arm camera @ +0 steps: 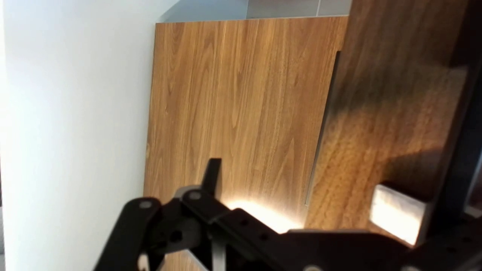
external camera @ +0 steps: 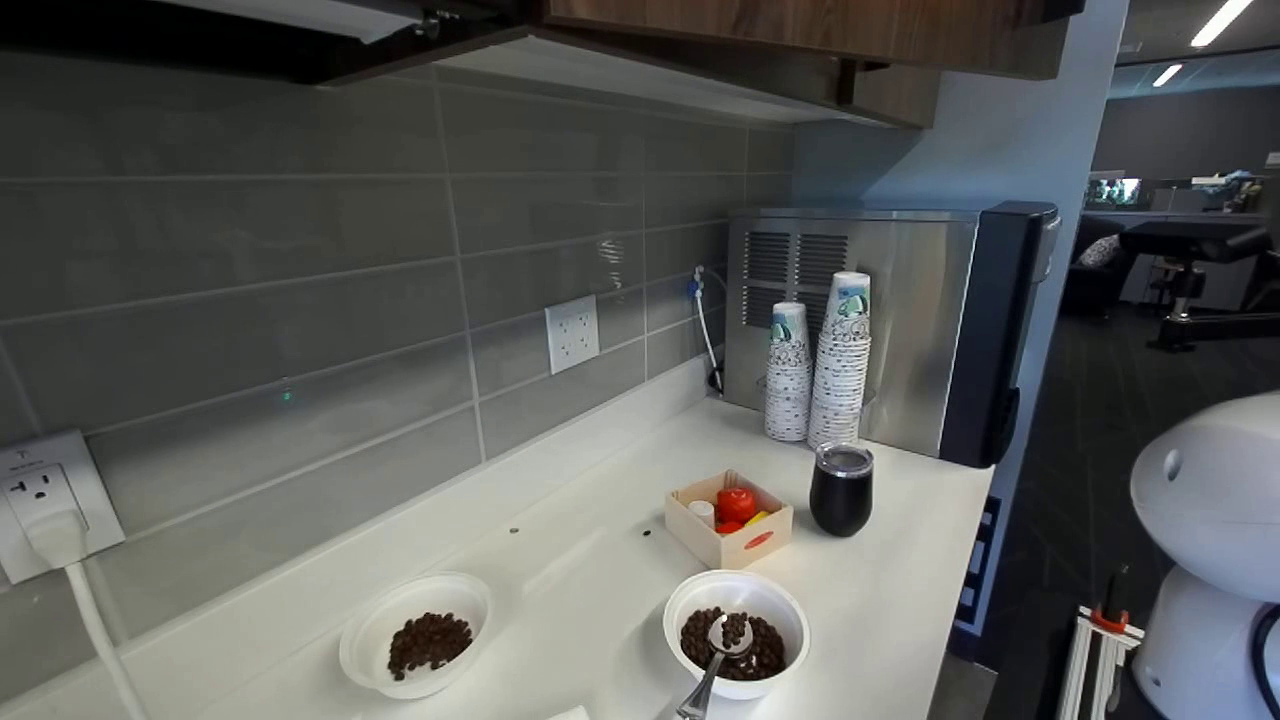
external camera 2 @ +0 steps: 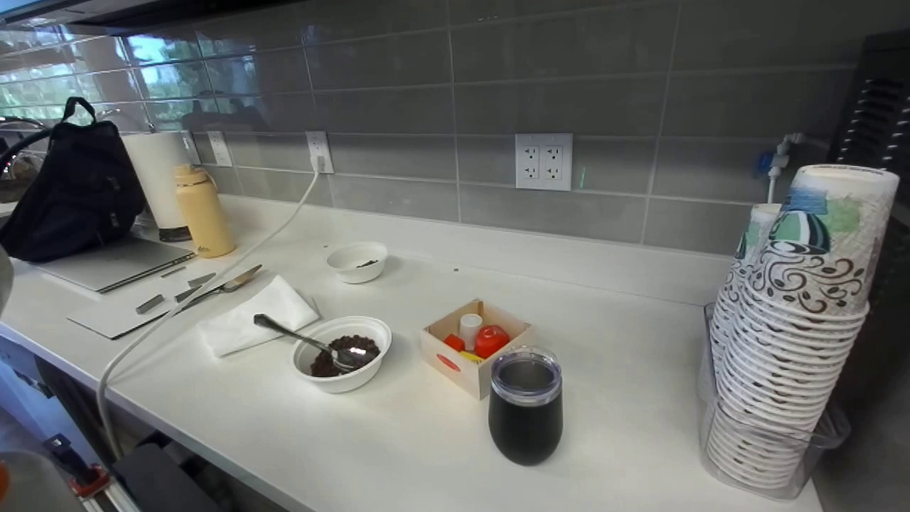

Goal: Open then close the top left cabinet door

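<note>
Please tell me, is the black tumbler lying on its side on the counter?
No, in both exterior views the black tumbler stands upright on the white counter.

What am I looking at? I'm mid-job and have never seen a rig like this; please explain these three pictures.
The machine is one robot arm; part of it shows at right in an exterior view. Two pictures come from cameras outside the robot, looking over a white counter. The third is from the arm's wrist: the black pincer shows along the bottom, with wood-grain cabinet panels behind it.

On the counter, in both exterior views, are a black tumbler, stacked patterned cups, a small wooden box of bright pieces, and two white bowls, one with a spoon in it. A yellow bottle, laptop and dark backpack show in an exterior view.

I can't make out anything held, and the pincer is open.
</note>
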### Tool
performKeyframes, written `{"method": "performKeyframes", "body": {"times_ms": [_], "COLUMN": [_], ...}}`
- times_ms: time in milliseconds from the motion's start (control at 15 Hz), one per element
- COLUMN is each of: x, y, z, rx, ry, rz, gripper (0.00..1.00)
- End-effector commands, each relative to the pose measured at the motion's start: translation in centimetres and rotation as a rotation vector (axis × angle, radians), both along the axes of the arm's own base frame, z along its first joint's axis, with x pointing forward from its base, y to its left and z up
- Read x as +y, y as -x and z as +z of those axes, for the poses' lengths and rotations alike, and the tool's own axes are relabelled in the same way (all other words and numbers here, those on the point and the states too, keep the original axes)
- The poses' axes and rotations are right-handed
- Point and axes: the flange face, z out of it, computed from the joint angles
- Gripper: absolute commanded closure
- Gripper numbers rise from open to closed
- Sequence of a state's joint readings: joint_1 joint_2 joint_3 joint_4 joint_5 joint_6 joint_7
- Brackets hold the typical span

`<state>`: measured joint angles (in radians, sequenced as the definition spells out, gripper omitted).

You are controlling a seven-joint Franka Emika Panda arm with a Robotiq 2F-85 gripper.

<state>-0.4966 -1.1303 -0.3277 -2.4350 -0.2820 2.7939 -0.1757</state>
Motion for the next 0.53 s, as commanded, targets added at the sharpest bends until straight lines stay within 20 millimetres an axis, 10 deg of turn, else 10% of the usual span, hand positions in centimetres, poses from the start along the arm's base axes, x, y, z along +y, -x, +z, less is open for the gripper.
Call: {"method": "performKeyframes", "body": {"times_ms": [0, 467], "x": [-1.9, -1.0], "y": [3.4, 5.5], "z": [-1.5, -2.7], "rx": [0.036, 0.030], "ry": [0.008, 0.031], "rz": [-0.059, -0.057], "gripper": [0.00, 0.00]}}
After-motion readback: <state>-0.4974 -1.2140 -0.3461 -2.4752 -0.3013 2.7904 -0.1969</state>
